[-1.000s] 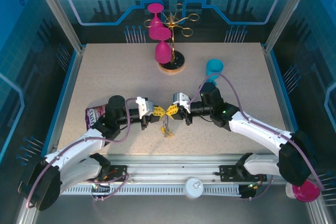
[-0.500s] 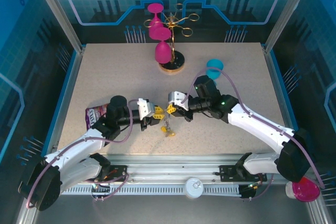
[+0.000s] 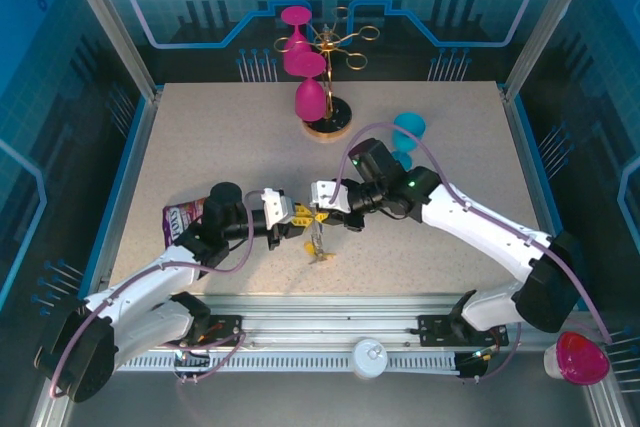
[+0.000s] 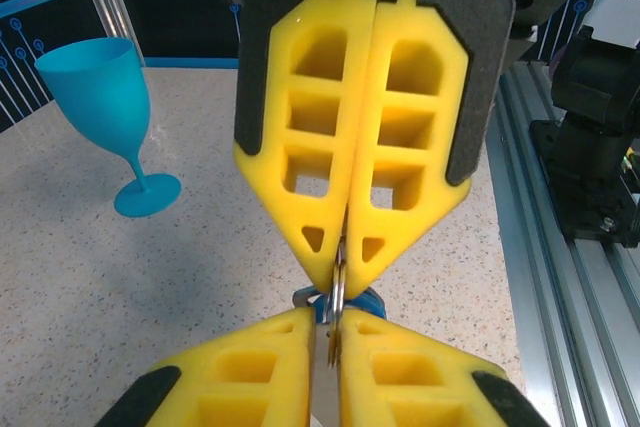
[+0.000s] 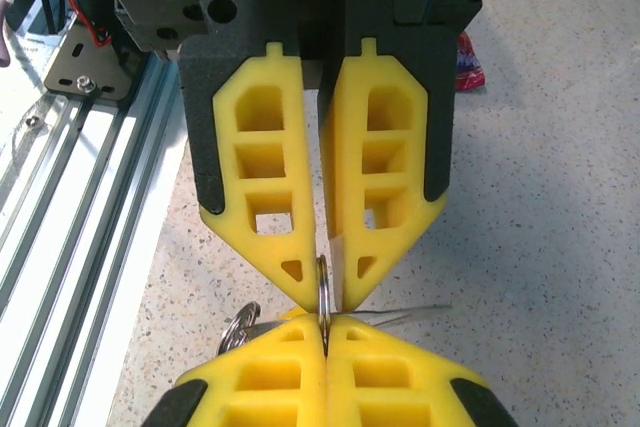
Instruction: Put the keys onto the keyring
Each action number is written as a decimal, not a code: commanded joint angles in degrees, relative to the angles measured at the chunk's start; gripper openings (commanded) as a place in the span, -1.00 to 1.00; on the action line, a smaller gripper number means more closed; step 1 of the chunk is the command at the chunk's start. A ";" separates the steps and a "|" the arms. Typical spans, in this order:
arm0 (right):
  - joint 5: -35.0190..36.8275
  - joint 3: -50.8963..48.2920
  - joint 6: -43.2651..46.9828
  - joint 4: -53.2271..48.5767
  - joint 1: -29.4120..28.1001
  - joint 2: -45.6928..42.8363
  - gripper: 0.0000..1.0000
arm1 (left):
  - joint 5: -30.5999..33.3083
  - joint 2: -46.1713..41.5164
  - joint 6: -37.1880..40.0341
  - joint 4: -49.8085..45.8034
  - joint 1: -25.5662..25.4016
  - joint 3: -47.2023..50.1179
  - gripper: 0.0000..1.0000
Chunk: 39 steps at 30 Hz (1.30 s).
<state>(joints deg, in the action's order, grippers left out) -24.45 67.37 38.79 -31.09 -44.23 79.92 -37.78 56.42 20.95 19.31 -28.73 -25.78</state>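
Note:
A thin silver keyring (image 4: pixel 337 297) stands edge-on between two sets of yellow fingertips that meet tip to tip. My right gripper (image 5: pixel 323 325) is shut on its near edge; it also reaches down from the top of the left wrist view (image 4: pixel 340 272). My left gripper (image 4: pixel 335 322) has its jaws almost together, with the ring's other edge in the narrow slit. From the right wrist it appears at the top (image 5: pixel 330 297). The keys (image 3: pixel 318 245) dangle under the ring. A blue head (image 4: pixel 372 299) and a silver piece (image 5: pixel 238 327) peek out behind the fingers.
A blue goblet (image 3: pixel 408 130) stands just behind the right arm. The gold rack (image 3: pixel 335 47) with pink goblets (image 3: pixel 310 97) is at the back. A purple packet (image 3: pixel 180 219) lies by the left arm. The aluminium rail (image 3: pixel 330 307) runs along the near edge.
The right gripper has turned, and its arm has swung towards the back. The left gripper has sunk slightly. The keys still hang below.

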 commanded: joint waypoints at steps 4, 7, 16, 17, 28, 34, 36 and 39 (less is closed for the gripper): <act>0.89 3.88 2.35 -4.48 -1.62 1.82 -1.00 | -1.14 -0.72 0.41 -0.66 -0.33 -1.91 -0.84; 0.96 4.30 2.44 -4.77 -1.73 1.90 -1.00 | -1.60 -0.53 0.49 -0.93 -0.28 -2.08 -0.97; -6.30 -3.47 -6.27 5.91 3.54 -4.41 -0.49 | -2.51 -1.42 -0.93 2.26 -0.30 -0.80 -1.00; -7.50 -4.70 -7.55 7.54 4.31 -5.07 -0.45 | -2.62 -1.49 -1.31 3.01 -0.31 -0.54 -1.00; -13.18 -12.34 -16.66 19.25 5.58 -6.62 -0.35 | -5.18 -1.76 -5.11 9.14 -0.34 1.11 -1.00; -14.96 -12.53 -17.58 20.97 5.48 -6.11 -0.46 | -5.62 -1.10 -6.49 10.95 -0.30 1.35 -1.00; -15.16 -12.55 -17.69 21.31 5.47 -5.80 -0.54 | -5.76 -0.98 -6.93 11.68 -0.34 1.45 -1.00; -15.62 -12.62 -17.86 21.75 5.47 -5.34 -0.64 | -5.83 -0.87 -7.11 11.88 -0.32 1.58 -1.00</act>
<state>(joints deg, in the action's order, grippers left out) -38.04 55.31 21.69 -11.44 -38.87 73.95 -41.32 55.66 14.90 27.66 -28.73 -24.91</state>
